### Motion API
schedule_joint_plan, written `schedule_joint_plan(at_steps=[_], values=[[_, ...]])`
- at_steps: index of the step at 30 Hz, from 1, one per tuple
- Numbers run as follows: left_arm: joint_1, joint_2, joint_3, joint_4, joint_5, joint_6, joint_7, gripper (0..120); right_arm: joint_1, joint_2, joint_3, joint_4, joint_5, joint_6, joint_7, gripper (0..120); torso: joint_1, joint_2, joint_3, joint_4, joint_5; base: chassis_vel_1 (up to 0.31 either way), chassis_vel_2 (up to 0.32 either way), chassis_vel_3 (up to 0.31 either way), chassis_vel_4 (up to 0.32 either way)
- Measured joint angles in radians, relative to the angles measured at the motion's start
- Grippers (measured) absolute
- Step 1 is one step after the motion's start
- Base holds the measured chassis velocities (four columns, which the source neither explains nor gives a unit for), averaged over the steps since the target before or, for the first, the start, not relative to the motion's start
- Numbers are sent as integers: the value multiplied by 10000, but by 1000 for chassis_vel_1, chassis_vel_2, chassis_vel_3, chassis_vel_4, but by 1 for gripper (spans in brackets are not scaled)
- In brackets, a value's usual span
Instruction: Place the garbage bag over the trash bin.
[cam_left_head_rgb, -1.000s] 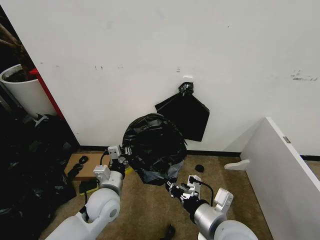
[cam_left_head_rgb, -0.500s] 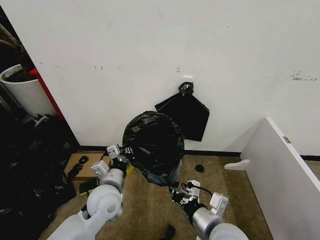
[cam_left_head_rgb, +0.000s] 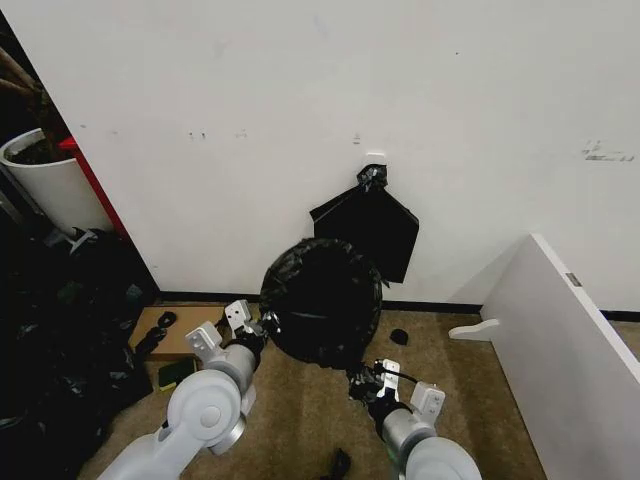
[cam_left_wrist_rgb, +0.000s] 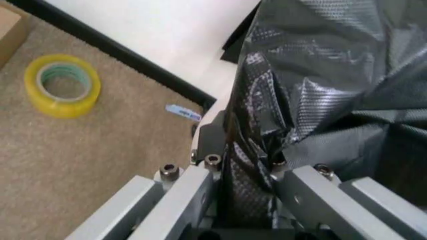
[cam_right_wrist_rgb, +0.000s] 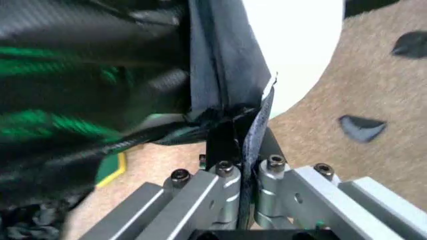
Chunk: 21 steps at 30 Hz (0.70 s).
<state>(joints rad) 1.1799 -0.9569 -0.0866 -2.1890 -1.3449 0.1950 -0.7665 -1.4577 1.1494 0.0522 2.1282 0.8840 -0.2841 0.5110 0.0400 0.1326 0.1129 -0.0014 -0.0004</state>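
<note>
Carpet by a white wall. Left gripper (cam_left_head_rgb: 266, 321) and right gripper (cam_left_head_rgb: 360, 379) each pinched the bag (cam_left_head_rgb: 322, 300) edge, bin (cam_right_wrist_rgb: 293, 55) underneath.

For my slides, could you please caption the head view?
Both grippers, left and right, hold the garbage bag stretched between them, against the white wall.

Trash bin (cam_right_wrist_rgb: 293, 55) mostly hidden under garbage bag (cam_left_head_rgb: 322, 298). Right wrist view motion-blurred on bag folds. White pot (cam_left_head_rgb: 45, 180) cropped at left edge.
</note>
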Motion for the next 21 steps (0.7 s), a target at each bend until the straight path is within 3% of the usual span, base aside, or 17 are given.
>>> schedule_joint_plan(at_steps=[12,21], values=[[-76,-207,-45,160,-376,458,-436,1,-359,-68,-118,274,-362,-3,-44,0,0,0,0,-2,-1,0,0,0,0],[-268,-540,-122,819,-165,343,-383,1,-1063,-352,-218,901,-1269,24,-481,33,0,0,0,-2,-1,0,0,0,0]])
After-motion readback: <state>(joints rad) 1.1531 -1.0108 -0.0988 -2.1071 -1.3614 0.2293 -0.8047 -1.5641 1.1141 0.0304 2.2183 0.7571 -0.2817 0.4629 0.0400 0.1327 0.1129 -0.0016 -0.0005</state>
